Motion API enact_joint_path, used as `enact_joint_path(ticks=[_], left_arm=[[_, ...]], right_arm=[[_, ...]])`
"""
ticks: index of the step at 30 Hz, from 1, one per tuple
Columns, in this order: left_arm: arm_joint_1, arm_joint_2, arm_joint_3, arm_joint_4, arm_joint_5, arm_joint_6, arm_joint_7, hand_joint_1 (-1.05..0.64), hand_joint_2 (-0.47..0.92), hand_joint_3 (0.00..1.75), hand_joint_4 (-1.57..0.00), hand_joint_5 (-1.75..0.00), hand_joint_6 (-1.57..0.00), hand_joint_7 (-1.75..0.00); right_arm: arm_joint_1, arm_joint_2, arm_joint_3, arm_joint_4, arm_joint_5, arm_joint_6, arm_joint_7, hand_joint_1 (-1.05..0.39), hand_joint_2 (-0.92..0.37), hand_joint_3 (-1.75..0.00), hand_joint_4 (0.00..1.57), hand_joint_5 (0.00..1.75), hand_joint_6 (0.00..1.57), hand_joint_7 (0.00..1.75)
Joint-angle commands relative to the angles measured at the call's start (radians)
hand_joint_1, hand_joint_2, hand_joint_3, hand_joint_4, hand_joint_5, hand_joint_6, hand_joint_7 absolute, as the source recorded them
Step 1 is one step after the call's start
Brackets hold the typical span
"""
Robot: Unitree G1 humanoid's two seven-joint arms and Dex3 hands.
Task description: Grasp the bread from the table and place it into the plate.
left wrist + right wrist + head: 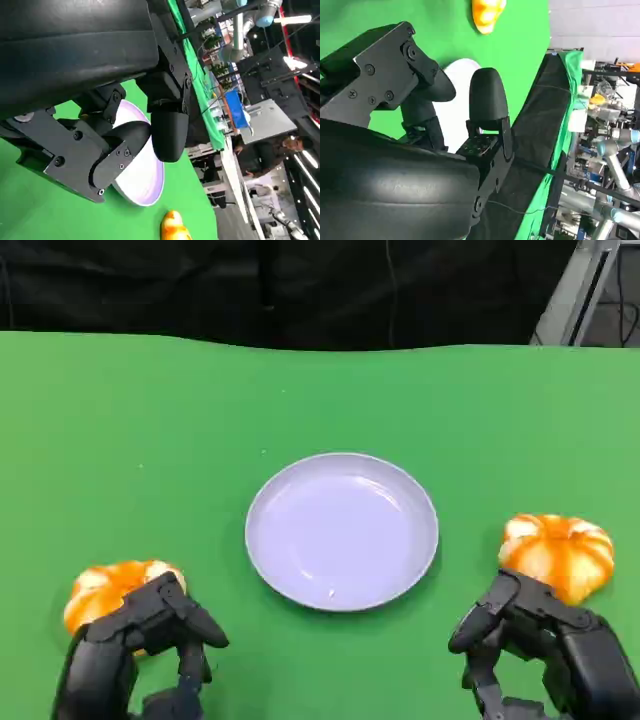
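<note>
Head view, left hand: we see our left hand (140,645) low at the near left, fingers loosely apart and holding nothing.
Head view, left bread: a bread (112,590) lies on the green table (150,440) just beyond that hand, partly hidden by the fingers; we cannot tell whether they touch.
Head view, right hand: our right hand (545,645) sits at the near right, fingers apart, nothing in it.
Head view, right bread: the second bread (557,552) lies just beyond it, close to the fingertips.
Head view, plate: the plate (342,530) rests between the two breads, apart from both.
Left wrist view: the left hand (127,125) is released, with the plate (145,187) past its fingers and a bread (174,227) farther on.
Right wrist view: the right hand (445,110) is released; the plate (460,115) shows behind the fingers, a bread (487,12) beyond.
</note>
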Motion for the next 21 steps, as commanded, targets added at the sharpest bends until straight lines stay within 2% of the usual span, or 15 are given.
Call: enact_joint_path(ticks=[1,21], left_arm=[[0.008,0.007,0.006,-0.015,0.0,0.002,0.005,-0.18,0.44,1.3,-0.82,-1.75,-0.79,-1.54],[-0.001,0.01,0.008,-0.008,-0.011,0.005,0.001,-0.18,0.45,1.29,-0.83,-1.73,-0.8,-1.52]], right_arm=[[0.009,-0.011,-0.005,-0.004,0.006,-0.012,0.0,0.04,-0.42,-1.32,0.69,1.67,0.7,1.44],[0.002,-0.005,-0.005,-0.008,0.01,0.007,0.002,0.04,-0.44,-1.3,0.68,1.69,0.7,1.43]])
